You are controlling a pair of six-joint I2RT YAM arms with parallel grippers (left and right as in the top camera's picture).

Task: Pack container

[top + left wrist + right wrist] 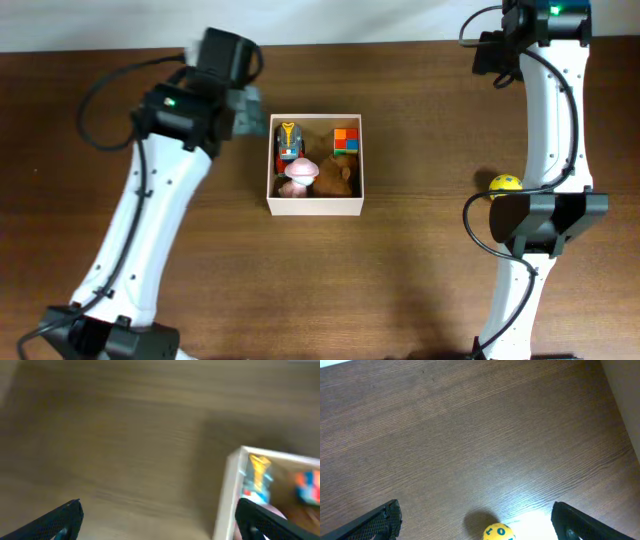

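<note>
— What is taking up most of the table [420,290]?

— The two arms. The left arm [150,230] is reaching from the front edge toward the back. The left gripper [157,506] is moving just beside the left wall of the container [315,207], jaws spread wide and carrying nothing. I'd guess it is moving there because that is the side it drops toys in from.

— And the right arm [555,120]?

— It is stretching along the right edge. The right gripper [475,506] is gaping too, empty, over bare wood.

— Where is the container lying?

— Roughly midway between the left and right edges, nearer the back edge than the front, flat with its open top up.

— What is it holding?

— Four toys. A brown plush [338,178] and a pink toy [298,175] are crowding its front half and touching. A car [288,140] is lying at its back left and a coloured cube [346,140] at its back right.

— So what is waiting to go in?

— The ball [504,183], I reckon. It is sitting well apart from the container, near the right edge and just beside the right arm. That is likely why that gripper is hanging open on that side.
</note>
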